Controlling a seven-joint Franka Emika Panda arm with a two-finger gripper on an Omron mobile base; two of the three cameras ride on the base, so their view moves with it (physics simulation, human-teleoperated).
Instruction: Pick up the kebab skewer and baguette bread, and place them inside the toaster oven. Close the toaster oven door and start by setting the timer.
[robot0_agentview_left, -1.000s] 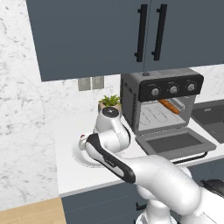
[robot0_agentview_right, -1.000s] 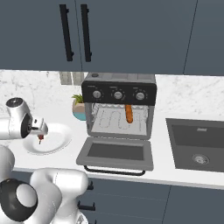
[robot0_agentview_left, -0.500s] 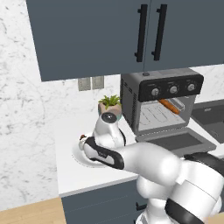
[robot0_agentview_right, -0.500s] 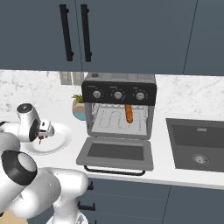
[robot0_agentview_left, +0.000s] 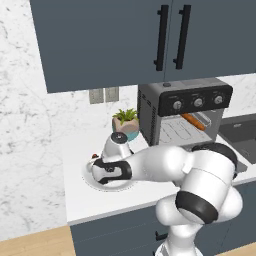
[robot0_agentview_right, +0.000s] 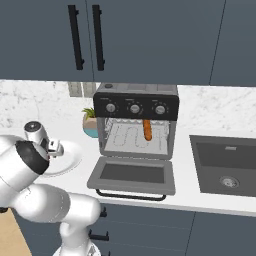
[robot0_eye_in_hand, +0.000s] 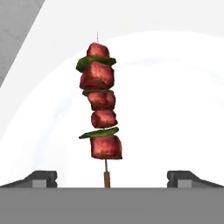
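Toaster oven (robot0_agentview_right: 136, 102) is sitting on the white tabletop (robot0_agentview_right: 200, 197), toaster oven door (robot0_agentview_right: 132, 174) hanging fully dropped open toward the near edge. Baguette bread (robot0_agentview_right: 147, 130) is lying on the wire rack inside, right of centre. Arm is reaching left over a white plate (robot0_agentview_right: 67, 159), its hand hovering just above the plate. Small potted plant (robot0_agentview_right: 90, 121) is standing left of the oven against the wall. Dark sink (robot0_agentview_right: 227, 162) is sitting to the right.

white counter (robot0_agentview_left: 100, 197) with plate (robot0_agentview_left: 95, 181), toaster oven (robot0_agentview_left: 185, 107)

one kebab skewer (robot0_eye_in_hand: 101, 113), one baguette bread (robot0_agentview_right: 147, 129)
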